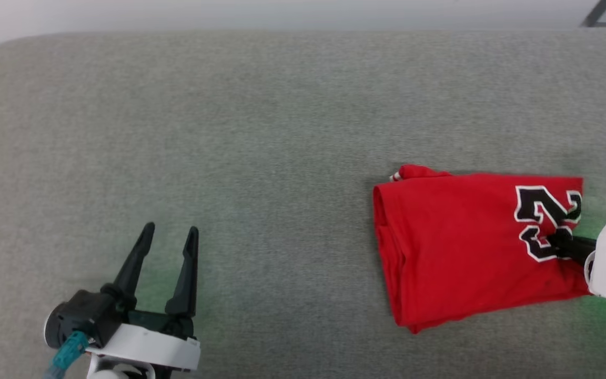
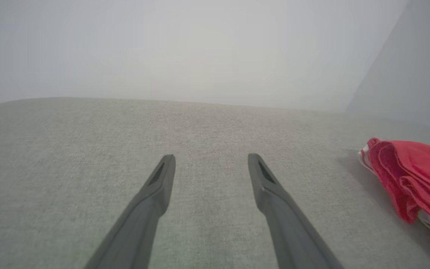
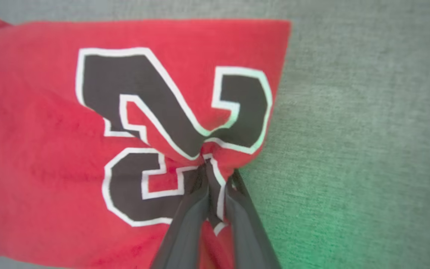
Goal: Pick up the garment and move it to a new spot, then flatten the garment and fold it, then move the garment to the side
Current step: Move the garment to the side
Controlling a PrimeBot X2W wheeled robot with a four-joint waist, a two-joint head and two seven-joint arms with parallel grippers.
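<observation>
Right jaws are pinching the shirt [image 1: 455, 247] at its right-hand edge, by the numeral; the cloth is looking soft, light and probably saggy. Left jaws are gaping, empty.

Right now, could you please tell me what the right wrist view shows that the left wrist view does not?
Right wrist view: the right claw shut on a pinch of the garment, right at its black, white-edged numerals. Left wrist view: the left claw open, holding nothing, with the garment's layered folded edge at that view's right. Shared: the red garment lying on the grey surface.
</observation>
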